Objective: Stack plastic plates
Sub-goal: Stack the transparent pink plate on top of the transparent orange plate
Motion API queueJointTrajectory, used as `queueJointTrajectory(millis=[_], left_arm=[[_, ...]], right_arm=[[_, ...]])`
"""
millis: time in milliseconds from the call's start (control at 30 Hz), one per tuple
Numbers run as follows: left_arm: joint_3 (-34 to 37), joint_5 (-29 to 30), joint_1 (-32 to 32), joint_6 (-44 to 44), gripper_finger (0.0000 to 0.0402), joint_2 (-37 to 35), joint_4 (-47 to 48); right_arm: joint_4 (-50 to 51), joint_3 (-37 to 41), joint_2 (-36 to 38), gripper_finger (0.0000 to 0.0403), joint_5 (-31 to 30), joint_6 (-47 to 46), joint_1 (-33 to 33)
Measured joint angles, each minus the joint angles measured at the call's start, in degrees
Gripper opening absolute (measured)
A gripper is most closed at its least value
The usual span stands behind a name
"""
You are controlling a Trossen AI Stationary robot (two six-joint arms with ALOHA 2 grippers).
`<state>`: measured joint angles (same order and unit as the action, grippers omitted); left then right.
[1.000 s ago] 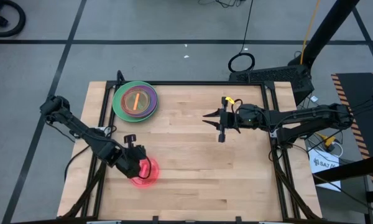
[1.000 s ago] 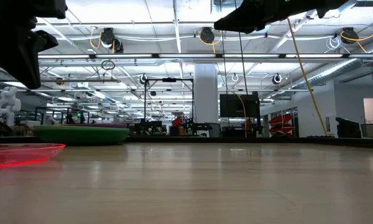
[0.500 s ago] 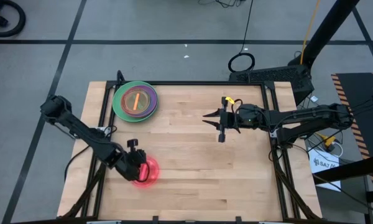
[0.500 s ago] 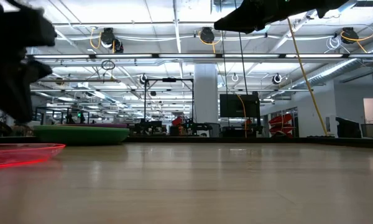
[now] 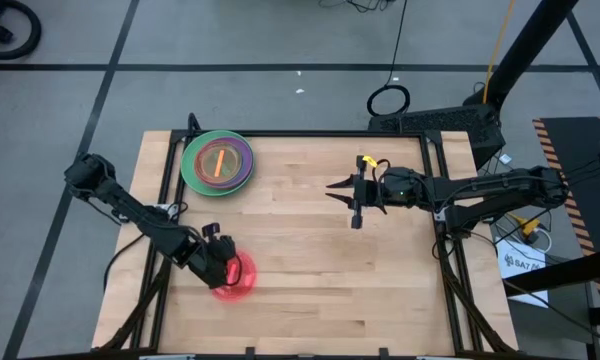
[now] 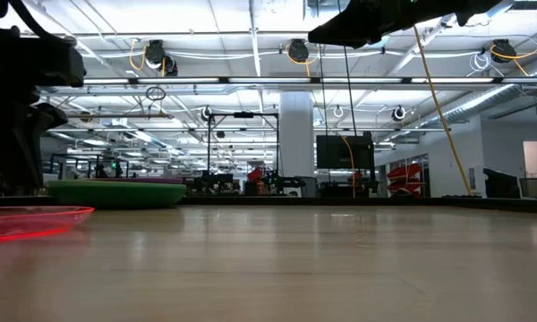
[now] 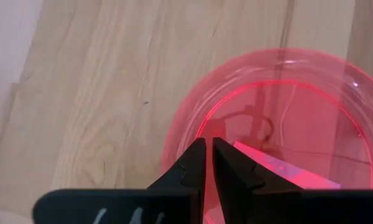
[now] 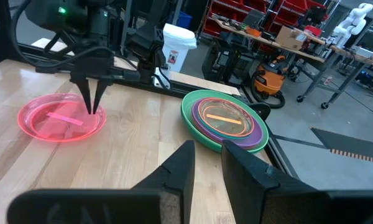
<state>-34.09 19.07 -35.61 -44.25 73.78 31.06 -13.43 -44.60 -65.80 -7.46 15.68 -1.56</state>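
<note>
A: Where is the translucent pink round plastic plate (image 5: 235, 277)?

B: It lies flat on the wooden counter (image 5: 310, 290), towards the left arm's side and the near edge, on its own. The left end effector (image 5: 225, 268) is right over it, fingers (image 7: 193, 163) drawn nearly together with just a thin slit between them. Their tips point down at the plate's inner rim, gripping nothing.

A: Touching the plate?

B: I cannot tell; the tips are at the rim or just above it.

A: And the other plates?

B: A stack (image 5: 217, 161) sits at the counter's far left corner, well apart from the pink one: a large green opaque plate (image 8: 193, 121) at the bottom, a purple plate (image 8: 205, 129) on that, and a smaller translucent orange plate (image 8: 222, 117) on top.

A: The right arm?

B: Its end effector (image 5: 346, 189) hangs above the middle of the counter, well clear of both, with its fingers (image 8: 180, 167) only narrowly parted and nothing between them.
</note>
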Motion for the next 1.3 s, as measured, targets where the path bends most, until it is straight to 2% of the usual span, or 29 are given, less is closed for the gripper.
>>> queueJointTrajectory(millis=[233,533,633,1300], left_arm=[[-0.03,0.15,0.98,-2.39,0.0049,0.00,1.64],[-0.04,1.27,2.38,-0.16,0.0160,0.00,5.50],[0.26,1.53,2.38,0.05,0.0183,0.00,5.20],[9.88,0.68,2.38,0.19,0.0188,-1.02,-11.77]], right_arm=[[-0.02,0.00,0.00,0.0073,-0.15,0.02,0.00],[-0.02,0.00,0.00,0.0073,-0.26,-0.04,-1.09],[-0.02,0.00,0.00,0.0073,-0.24,-0.11,-1.31],[0.02,0.00,-0.02,0.0073,-0.22,-0.66,-1.38]])
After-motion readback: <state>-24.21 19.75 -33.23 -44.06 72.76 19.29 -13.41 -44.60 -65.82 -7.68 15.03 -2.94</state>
